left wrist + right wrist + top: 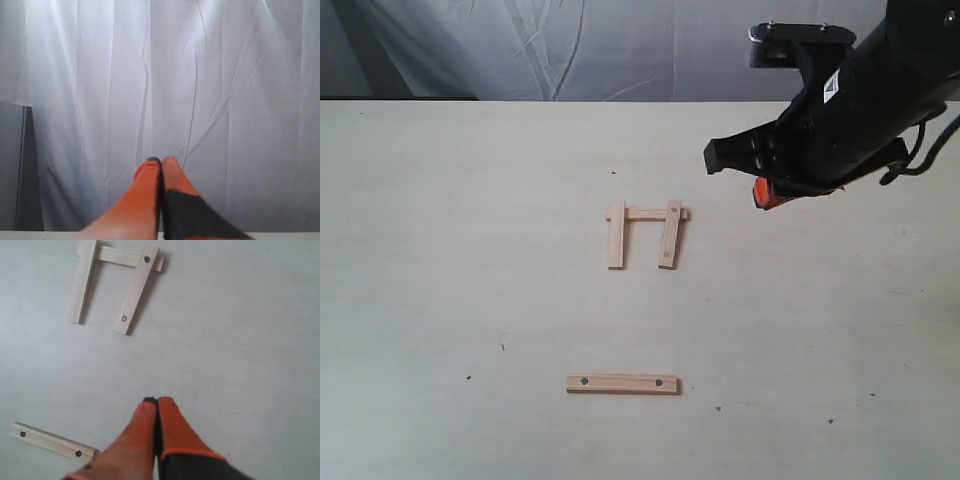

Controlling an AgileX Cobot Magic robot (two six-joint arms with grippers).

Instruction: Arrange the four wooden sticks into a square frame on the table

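Three of the wooden sticks form an open-bottomed frame [646, 231] near the middle of the table [440, 250]: a cross stick [648, 214] at the far side, a left stick [616, 236] and a right stick [670, 235] that slants slightly. The same group shows in the right wrist view [116, 285]. The fourth stick [622, 383] lies alone nearer the front edge, also seen as a stick [52, 441] beside my right fingers. My right gripper [157, 401] hangs shut and empty above the table, right of the frame [765, 193]. My left gripper [161, 161] is shut, pointing at the curtain.
A white curtain [200, 75] hangs behind the table's far edge. The black right arm [860, 110] fills the upper right of the exterior view. A few tiny dark specks [503, 347] dot the tabletop.
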